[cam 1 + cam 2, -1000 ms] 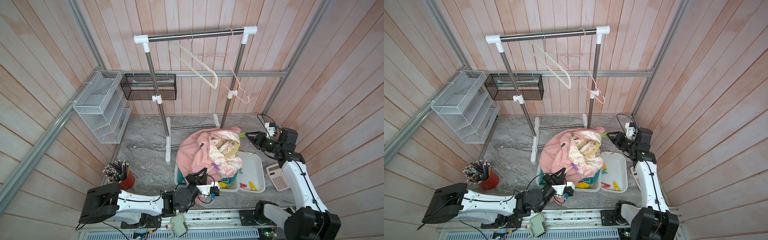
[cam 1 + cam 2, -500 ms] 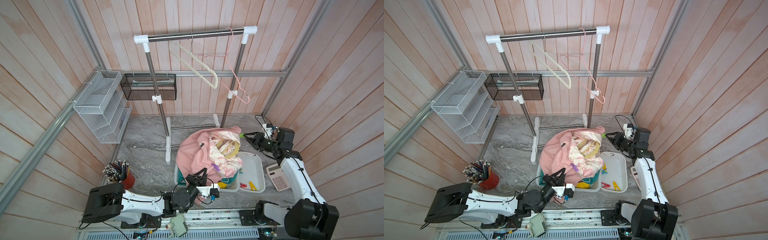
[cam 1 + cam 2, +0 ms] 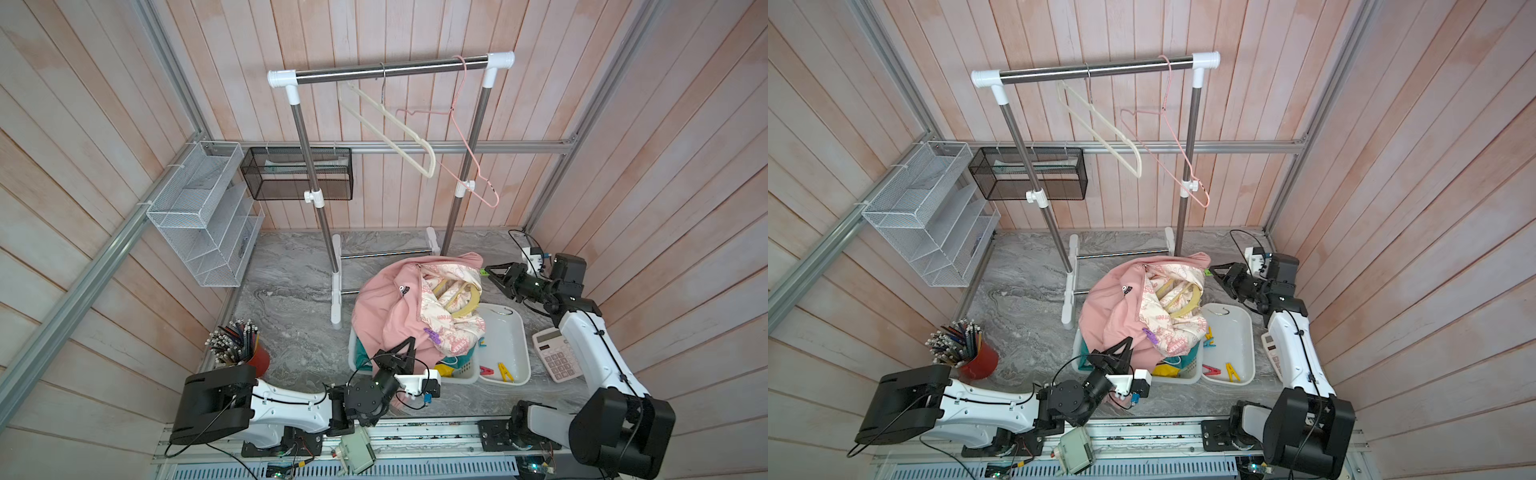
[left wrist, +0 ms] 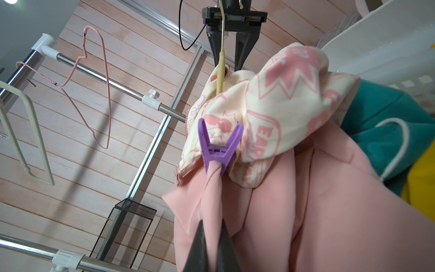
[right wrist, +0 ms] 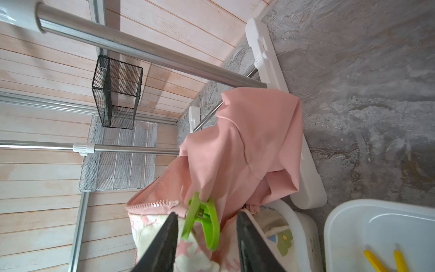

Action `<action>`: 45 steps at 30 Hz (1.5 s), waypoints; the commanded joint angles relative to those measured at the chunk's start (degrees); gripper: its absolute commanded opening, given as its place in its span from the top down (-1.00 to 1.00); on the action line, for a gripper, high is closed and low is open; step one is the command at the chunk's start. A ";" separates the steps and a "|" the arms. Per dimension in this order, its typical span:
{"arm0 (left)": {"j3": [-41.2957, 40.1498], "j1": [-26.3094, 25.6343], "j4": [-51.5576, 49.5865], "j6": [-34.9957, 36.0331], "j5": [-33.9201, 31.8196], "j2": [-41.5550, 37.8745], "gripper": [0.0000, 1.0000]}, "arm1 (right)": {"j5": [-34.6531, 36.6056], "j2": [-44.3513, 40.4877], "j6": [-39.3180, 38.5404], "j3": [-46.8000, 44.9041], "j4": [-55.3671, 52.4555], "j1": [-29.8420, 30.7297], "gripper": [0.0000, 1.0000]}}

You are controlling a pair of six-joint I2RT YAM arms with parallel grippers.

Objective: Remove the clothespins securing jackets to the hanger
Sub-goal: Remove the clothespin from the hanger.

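Pink jacket (image 3: 374,307) over the basket (image 3: 465,376), purple clothespin (image 4: 217,146) and green clothespin (image 5: 203,221) clipped on.
Left fingers (image 4: 200,249) clamp a jacket fold near the purple one; right fingers (image 5: 164,242) stand apart, flanking the green one.

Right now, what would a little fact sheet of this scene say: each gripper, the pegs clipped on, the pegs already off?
Left gripper: shut on a fold of the pink jacket
Right gripper: open, jaws either side of the green clothespin
Clipped on pink jacket: green clothespin, purple clothespin
In the white tray: red clothespin, yellow clothespin
On the rail: cream hanger, pink wire hanger, both bare
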 commanded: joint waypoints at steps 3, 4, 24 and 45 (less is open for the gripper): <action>-0.66 -0.28 3.71 0.81 1.01 1.06 1.00 | -1.63 -0.15 2.30 1.50 2.35 -0.37 0.14; -0.65 -0.32 3.96 1.00 1.08 1.27 1.00 | -1.75 -0.06 2.84 1.38 2.88 -0.42 0.15; -1.83 -0.56 7.03 2.97 1.97 1.06 1.00 | -0.60 1.20 1.62 3.10 1.37 -0.53 0.36; -1.88 -0.77 7.44 3.25 3.12 0.17 1.00 | -0.61 0.56 0.18 3.15 0.87 -0.83 0.59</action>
